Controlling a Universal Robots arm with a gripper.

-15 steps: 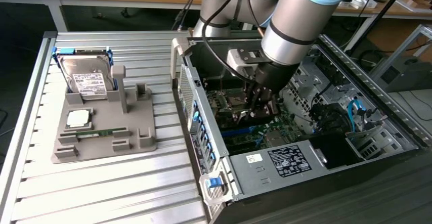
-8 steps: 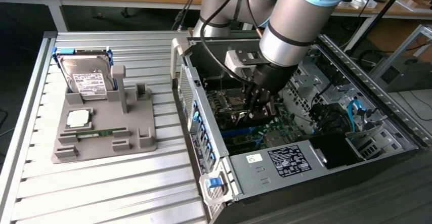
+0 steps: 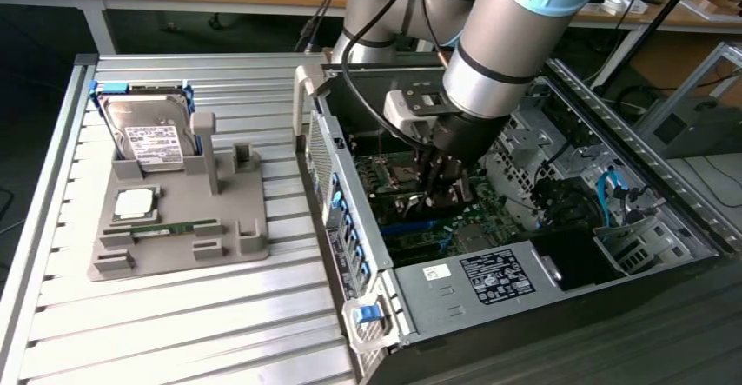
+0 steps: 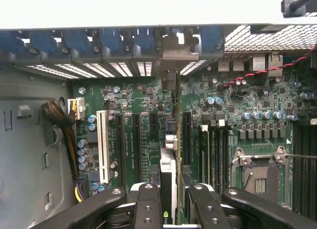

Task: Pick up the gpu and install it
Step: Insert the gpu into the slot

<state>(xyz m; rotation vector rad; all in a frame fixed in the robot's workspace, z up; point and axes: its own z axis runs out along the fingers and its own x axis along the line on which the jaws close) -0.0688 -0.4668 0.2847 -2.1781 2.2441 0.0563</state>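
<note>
The tool [image 4: 168, 206] is clenched on the gpu [image 4: 168, 172], holding it edge-down just over the motherboard's [image 4: 143, 95] expansion slots inside the open computer case [image 3: 325, 142]. The pickup looks done. I can't tell whether the card is seated. The arm [image 3: 510, 46] reaches steeply down into the case, wrist pointing at the board.

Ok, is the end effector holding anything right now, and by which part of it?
The gpu, standing edge-on above the motherboard. The end effector pinches it across its upper edge.
</note>
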